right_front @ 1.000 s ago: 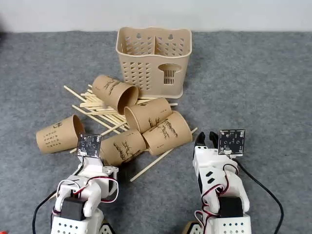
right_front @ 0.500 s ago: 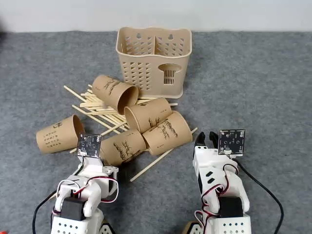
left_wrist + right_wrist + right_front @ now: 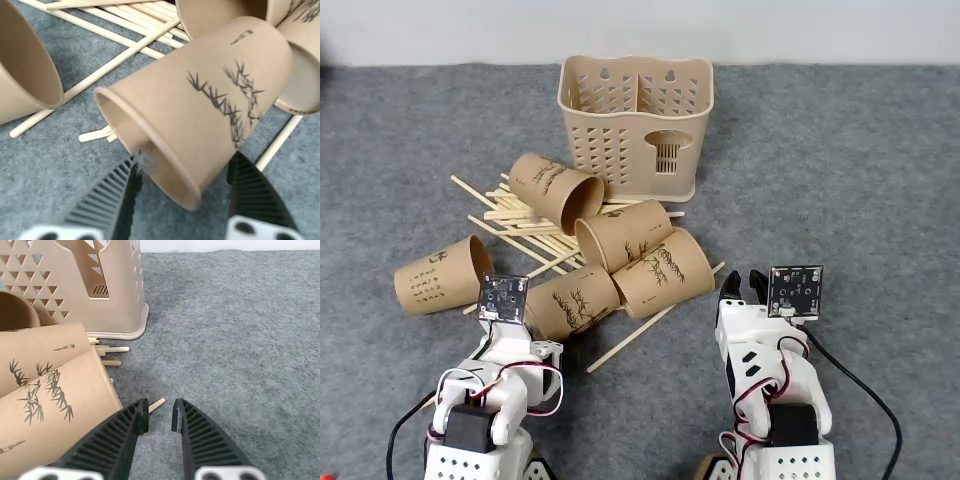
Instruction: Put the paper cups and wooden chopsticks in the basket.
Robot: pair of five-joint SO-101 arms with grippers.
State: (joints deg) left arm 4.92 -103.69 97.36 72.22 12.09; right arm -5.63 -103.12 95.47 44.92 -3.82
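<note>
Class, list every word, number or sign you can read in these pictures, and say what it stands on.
No text can be read.
On the leftmost cup: rows of print, too small to read.
On the bamboo cup: a short mark by the drawing, illegible.

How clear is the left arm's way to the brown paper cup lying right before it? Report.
Probably yes: the left arm's open jaws flank the mouth end of the brown twig-printed paper cup, with nothing between.
</note>
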